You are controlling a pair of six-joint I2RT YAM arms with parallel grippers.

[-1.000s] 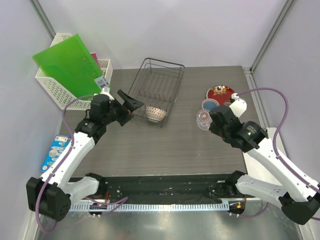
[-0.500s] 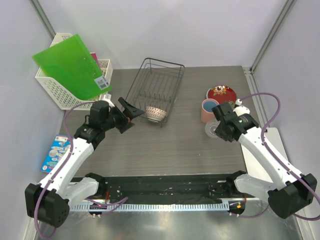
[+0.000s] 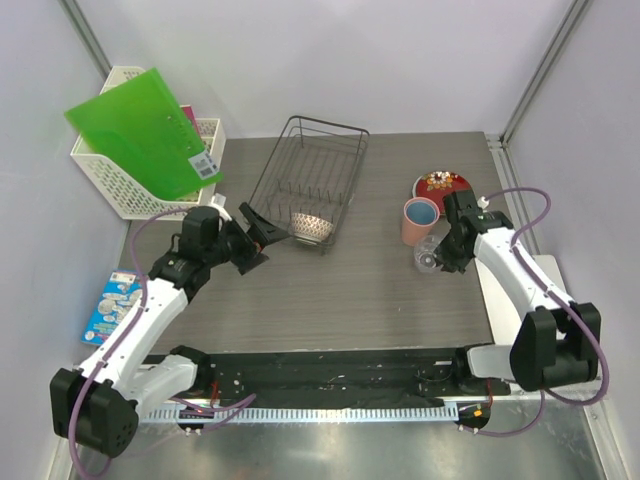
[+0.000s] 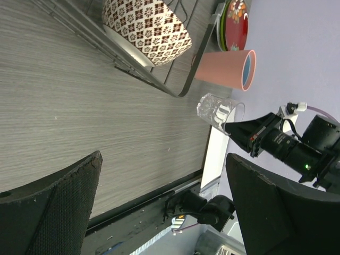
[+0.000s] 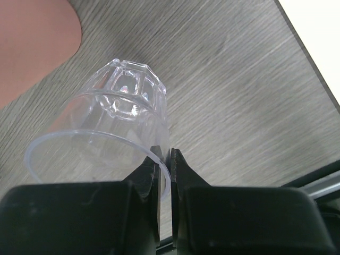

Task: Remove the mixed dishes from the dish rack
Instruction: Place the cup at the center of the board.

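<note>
Right of centre, the right claw (image 5: 164, 158) pinched a glass's (image 5: 114, 101) rim below the cup (image 3: 419, 220); the left claw (image 3: 258, 236) gaped beside the rack (image 3: 310, 165).

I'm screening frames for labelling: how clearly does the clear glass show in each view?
Right wrist: clear glass sharp and close, rim pinched in the right gripper. Left wrist: small but crisp, bright highlights. Top external: faint, nearly lost against the grey table.
</note>
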